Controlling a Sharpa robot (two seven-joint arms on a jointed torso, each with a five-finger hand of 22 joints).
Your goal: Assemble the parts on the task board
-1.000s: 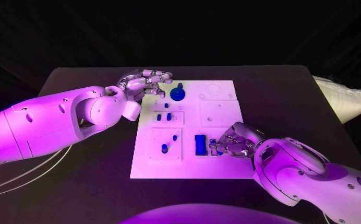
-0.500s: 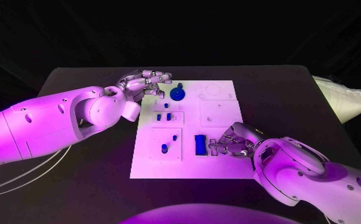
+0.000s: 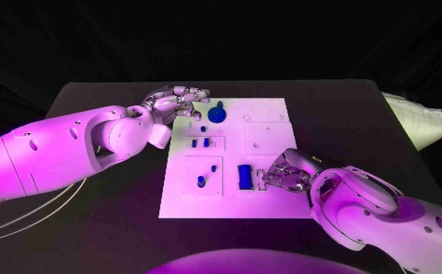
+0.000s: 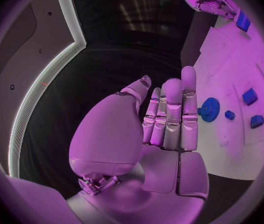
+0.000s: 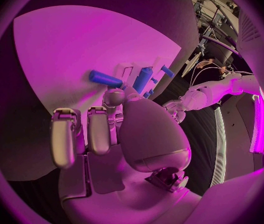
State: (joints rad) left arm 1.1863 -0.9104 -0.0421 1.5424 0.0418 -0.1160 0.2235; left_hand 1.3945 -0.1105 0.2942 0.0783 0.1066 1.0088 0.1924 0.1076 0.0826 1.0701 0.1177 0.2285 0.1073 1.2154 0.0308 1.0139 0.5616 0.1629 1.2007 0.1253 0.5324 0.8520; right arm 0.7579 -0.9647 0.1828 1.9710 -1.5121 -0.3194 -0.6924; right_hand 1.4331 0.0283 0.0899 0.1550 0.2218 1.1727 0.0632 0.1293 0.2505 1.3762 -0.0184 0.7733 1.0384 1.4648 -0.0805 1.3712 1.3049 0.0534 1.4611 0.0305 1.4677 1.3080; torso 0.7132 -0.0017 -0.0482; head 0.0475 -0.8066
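The white task board (image 3: 267, 205) lies mid-table. At its far left corner my left hand (image 3: 175, 103) hovers with its fingers slightly bent and close together, holding nothing; the left wrist view shows that hand (image 4: 163, 119) beside the blue gear (image 4: 209, 109). The gear (image 3: 217, 115) stands on the board's far part. My right hand (image 3: 283, 175) hovers at the board's right edge with its fingers curled, their tips next to an upright blue block (image 3: 245, 176). In the right wrist view one fingertip (image 5: 113, 97) nearly touches that block (image 5: 105, 78). I cannot tell whether anything is pinched.
Small blue pieces (image 3: 201, 142) sit in the left middle plate, and two blue pegs (image 3: 207, 175) in the near left plate. Black table (image 3: 101, 223) surrounds the board. A pale cloth-like object (image 3: 419, 124) lies off the table's right edge.
My right hand has crept slightly toward the far side along the blue block. The left hand and the parts have stayed put.
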